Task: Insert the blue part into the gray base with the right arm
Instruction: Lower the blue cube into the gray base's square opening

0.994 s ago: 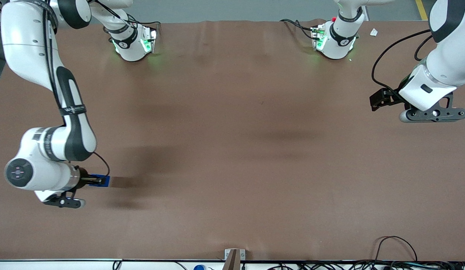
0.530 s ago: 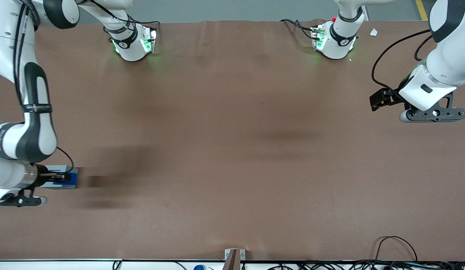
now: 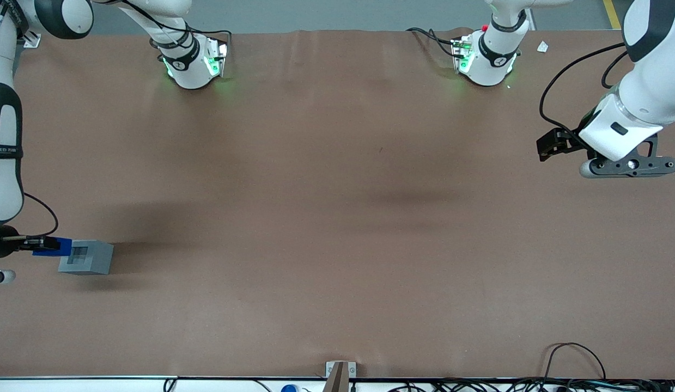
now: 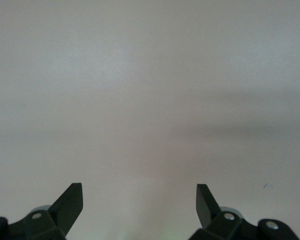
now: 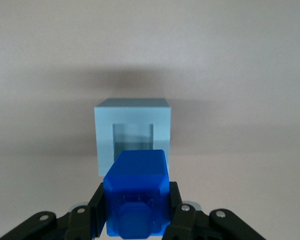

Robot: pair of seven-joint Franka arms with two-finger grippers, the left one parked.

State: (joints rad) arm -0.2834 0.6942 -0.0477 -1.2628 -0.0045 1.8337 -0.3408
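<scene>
Brown tabletop carries everything at the working arm's end: the gripper, jaws clamped on the blue part, hangs beside the gray base. Height seems ample; a sideways approach would pass over the base instead of seating it.

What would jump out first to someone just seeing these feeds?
The bright blue part, clamped in the gripper at the working arm's end of the table, held well clear of the gray base rather than in it. The base sits on the brown table, its square recess open and unfilled.
</scene>
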